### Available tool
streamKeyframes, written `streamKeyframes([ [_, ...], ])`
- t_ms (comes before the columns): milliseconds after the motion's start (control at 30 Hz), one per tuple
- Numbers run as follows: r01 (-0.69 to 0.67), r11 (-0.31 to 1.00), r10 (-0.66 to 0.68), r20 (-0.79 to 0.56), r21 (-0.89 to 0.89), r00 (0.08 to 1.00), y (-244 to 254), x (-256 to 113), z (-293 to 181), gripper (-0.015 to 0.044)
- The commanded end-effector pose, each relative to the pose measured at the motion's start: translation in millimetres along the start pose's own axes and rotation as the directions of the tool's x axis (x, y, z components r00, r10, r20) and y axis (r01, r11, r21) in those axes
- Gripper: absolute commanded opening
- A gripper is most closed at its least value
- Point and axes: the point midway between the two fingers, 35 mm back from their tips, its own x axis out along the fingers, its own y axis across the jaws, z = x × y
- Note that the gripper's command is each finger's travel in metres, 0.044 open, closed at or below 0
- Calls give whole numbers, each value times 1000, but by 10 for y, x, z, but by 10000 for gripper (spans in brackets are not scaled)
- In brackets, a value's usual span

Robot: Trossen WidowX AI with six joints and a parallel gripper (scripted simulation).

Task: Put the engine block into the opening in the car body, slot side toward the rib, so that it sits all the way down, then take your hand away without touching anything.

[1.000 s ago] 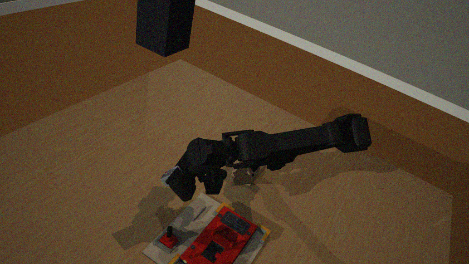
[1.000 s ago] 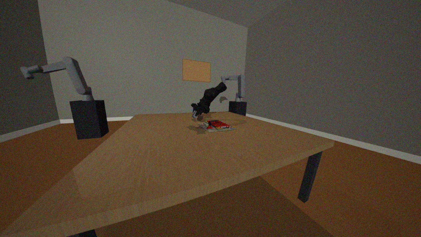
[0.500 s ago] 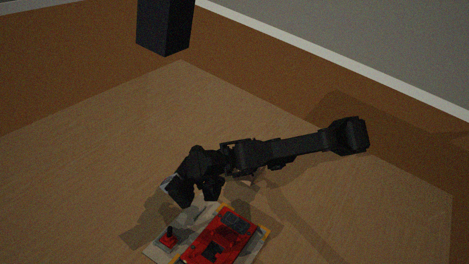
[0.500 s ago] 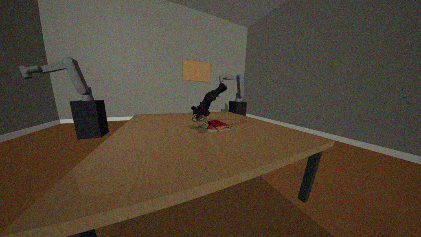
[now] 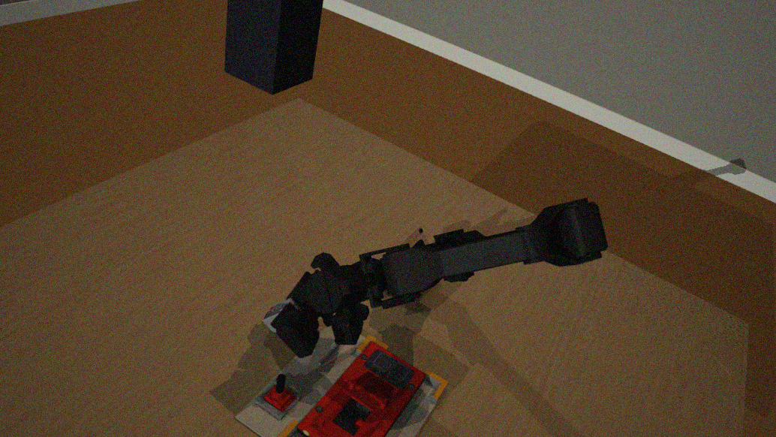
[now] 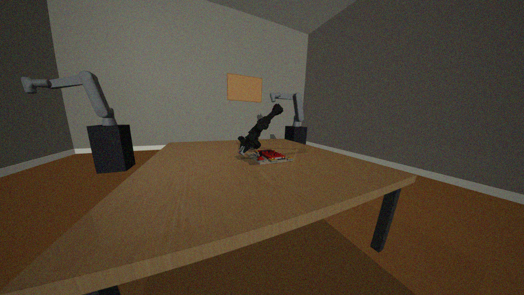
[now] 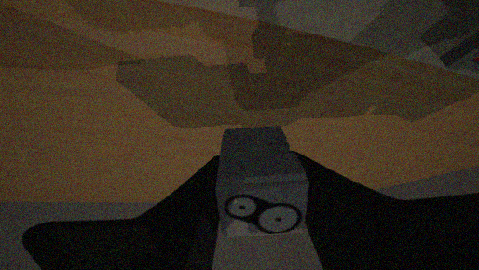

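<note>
My gripper [image 5: 281, 311] [image 6: 242, 149] [image 7: 254, 160] is shut on the engine block [image 5: 269, 320] [image 6: 241, 150] [image 7: 261, 163], a grey block with two pulleys drawn on one face. It is held tilted beyond the base plate's edge, above the table. The slot side cannot be told. The red car body [image 5: 345, 394] [image 6: 277, 156] lies on the pale base plate [image 5: 251, 417]. Its dark square opening [image 5: 346, 415], near the lower end in the top view, is empty, with a small red piece, perhaps the rib, jutting in. The block is away from the car body.
A red piece [image 5: 278, 401] [image 6: 260, 158] with an upright black knob [image 5: 281, 383] stands on the plate beside the car. Yellow corner pieces [image 5: 438, 386] edge the car's place. The black arm reaches over the wooden table [image 5: 178, 271] [image 6: 205, 205]. Grey arms on dark pedestals stand beyond it.
</note>
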Motion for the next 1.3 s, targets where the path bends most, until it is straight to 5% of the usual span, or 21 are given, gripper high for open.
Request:
streamKeyframes([
  [0, -13, 1000, 13, 1, 6, 1000, 45, 72, 56, 0],
  [433, -13, 1000, 13, 2, 6, 1000, 10, 174, 144, 0],
  [1000, -2, 1000, 2, -10, 3, 1000, 3, 165, 133, 440],
  [1267, -10, 1000, 10, -2, 5, 1000, 0, 100, 132, 440],
])
